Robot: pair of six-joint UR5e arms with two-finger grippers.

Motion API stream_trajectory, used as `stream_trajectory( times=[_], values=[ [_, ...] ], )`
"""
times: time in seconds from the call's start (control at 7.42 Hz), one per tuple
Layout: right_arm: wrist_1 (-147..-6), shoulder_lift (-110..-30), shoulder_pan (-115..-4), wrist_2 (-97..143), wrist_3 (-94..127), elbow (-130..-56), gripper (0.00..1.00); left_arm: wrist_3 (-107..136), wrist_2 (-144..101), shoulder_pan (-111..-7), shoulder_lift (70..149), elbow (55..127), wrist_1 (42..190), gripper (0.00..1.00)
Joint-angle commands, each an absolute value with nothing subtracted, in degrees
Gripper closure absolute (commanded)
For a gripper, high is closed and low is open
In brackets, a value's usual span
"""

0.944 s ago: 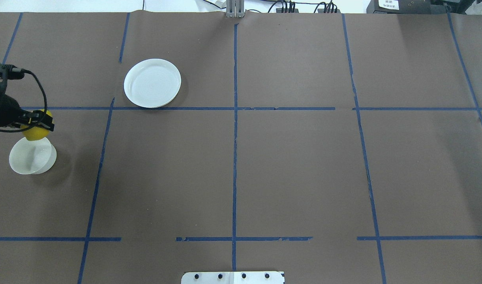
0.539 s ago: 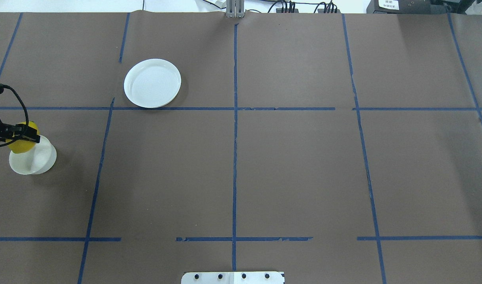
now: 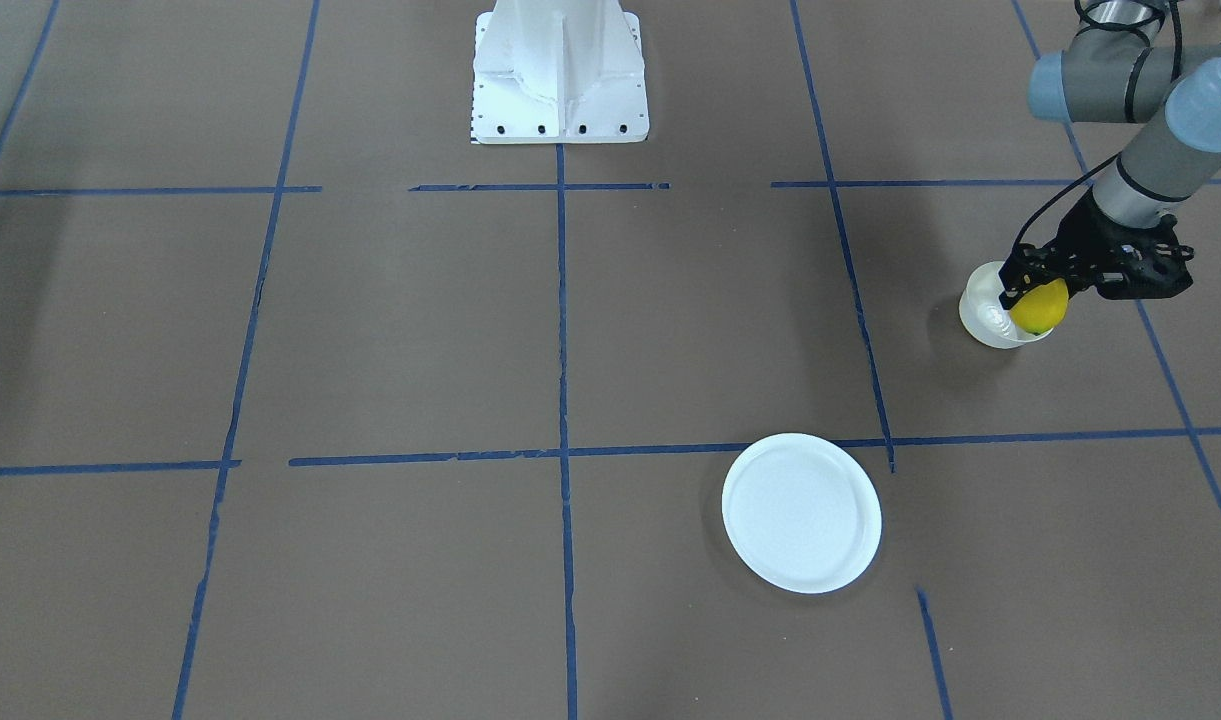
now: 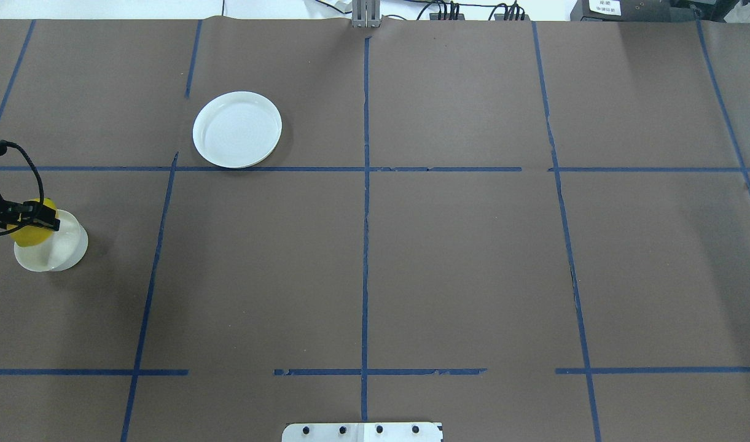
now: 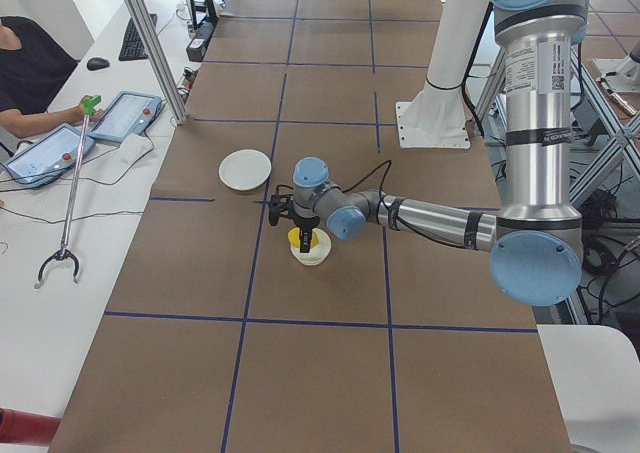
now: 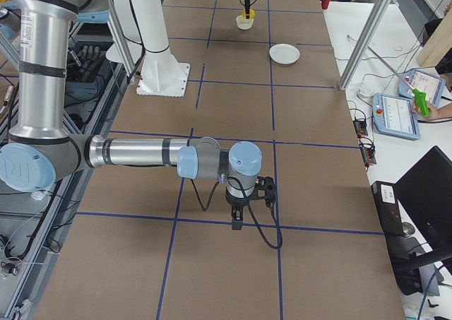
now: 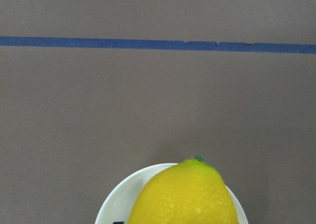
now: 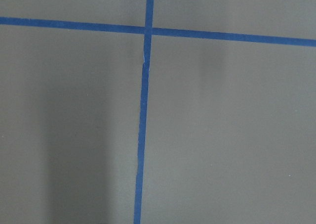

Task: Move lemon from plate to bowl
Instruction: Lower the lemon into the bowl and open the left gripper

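The table carries the plate, well apart from the bowl. The left end effector grips the lemon over the bowl's mouth. Right end effector: open.

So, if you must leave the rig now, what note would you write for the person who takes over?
Left claw: shut on the lemon, holding it low over the bowl.
Right claw: apart from these, above the table; open.
Plate: empty.
Done: lemon lifted off the plate and brought to the bowl.
To do: release it into the bowl, withdraw the arm.
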State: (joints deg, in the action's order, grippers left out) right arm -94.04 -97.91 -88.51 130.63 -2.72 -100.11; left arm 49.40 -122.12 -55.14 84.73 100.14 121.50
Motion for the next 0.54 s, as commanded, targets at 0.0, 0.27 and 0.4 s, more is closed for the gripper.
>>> stream_trajectory(
  times=[0.0,0.27,0.4],
  values=[
    [-94.04,-97.91,-88.51,130.61,-2.72,-100.11,0.0,49.31,-122.34,-55.11,84.73,100.02,121.73,0.0],
    [-94.04,-97.91,-88.51,130.61,-2.72,-100.11,0.0,49.31,-122.43,-55.19,84.73,101.24,121.38,0.0],
    [-94.04,-97.91,-88.51,130.61,-2.72,-100.11,0.0,49.31,-122.78,-55.28,85.16,102.29,121.12,0.0]
  ],
)
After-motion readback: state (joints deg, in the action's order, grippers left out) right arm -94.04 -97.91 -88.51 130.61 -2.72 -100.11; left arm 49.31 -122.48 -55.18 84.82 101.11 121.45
